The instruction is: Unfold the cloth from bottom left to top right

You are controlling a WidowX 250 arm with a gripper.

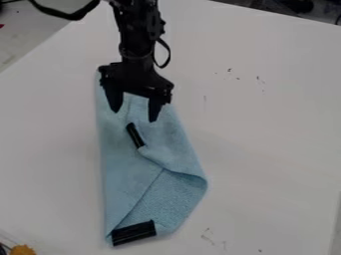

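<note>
The light blue cloth lies left of the middle, longer from far to near than it is wide. Its left edge runs nearly straight; its right edge slants outward to a rounded bend, then turns back in toward the near end. A folded layer crosses its near half, with one visible edge slanting down to the near left corner. A small black strip sits on the upper layer around the middle, and a broader black strip lies across the near left corner.

The black gripper hangs over the cloth's far part and hides some of it. Its jaws are spread, with blue fabric visible between them; whether the tips touch it, I cannot tell.

The white table gives its widest stretch of room to the right of the cloth, with a narrower stretch to the left. The far table edge slopes nearer toward the right, the left edge cuts across the far left corner, and a bit of the right edge shows at the near right. Small dark marks dot the far right part of the tabletop, and fainter ones lie near right of the cloth. An orange-yellow object sits at the near left.
</note>
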